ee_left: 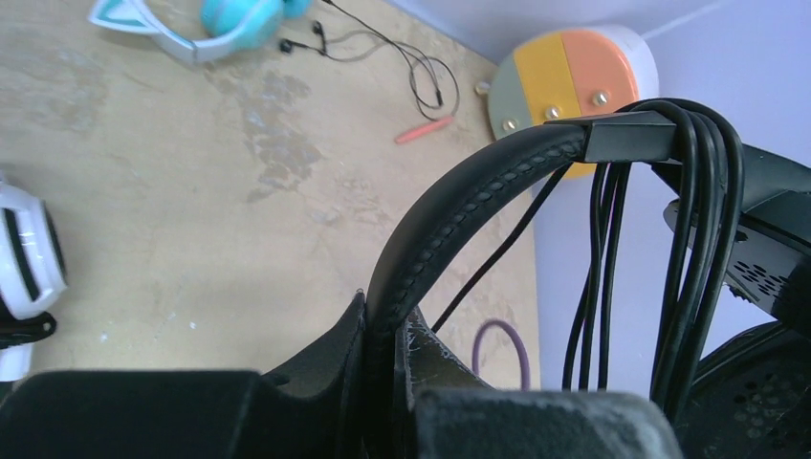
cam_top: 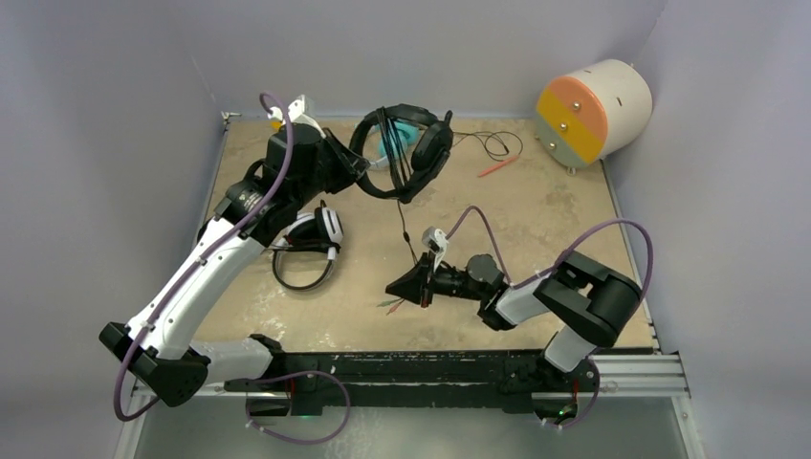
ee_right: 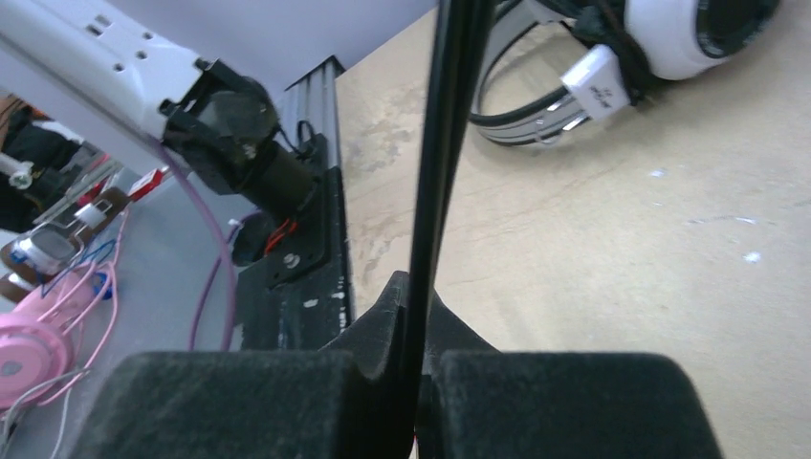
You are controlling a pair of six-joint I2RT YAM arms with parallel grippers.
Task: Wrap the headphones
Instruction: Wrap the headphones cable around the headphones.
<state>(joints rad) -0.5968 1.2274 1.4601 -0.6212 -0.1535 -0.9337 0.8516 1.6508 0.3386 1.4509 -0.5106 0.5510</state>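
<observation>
My left gripper (cam_top: 361,168) is shut on the padded headband (ee_left: 459,210) of the all-black headphones (cam_top: 411,153), holding them above the far middle of the table. Several turns of their thin black cable (ee_left: 703,239) hang over the headband. One strand runs down to my right gripper (cam_top: 406,285), which is shut on the cable (ee_right: 445,143) low over the table's middle. In the wrist views the left gripper (ee_left: 392,330) pinches the band and the right gripper (ee_right: 416,316) pinches the strand. White-and-black headphones (cam_top: 311,234) lie at left. Teal headphones (cam_top: 406,143) lie partly hidden behind the black ones.
A thin red stick (cam_top: 497,166) and a loose loop of black wire (cam_top: 497,143) lie at the back. A white cylinder with an orange, yellow and grey face (cam_top: 593,110) stands at the back right corner. Walls close the table at left, back and right.
</observation>
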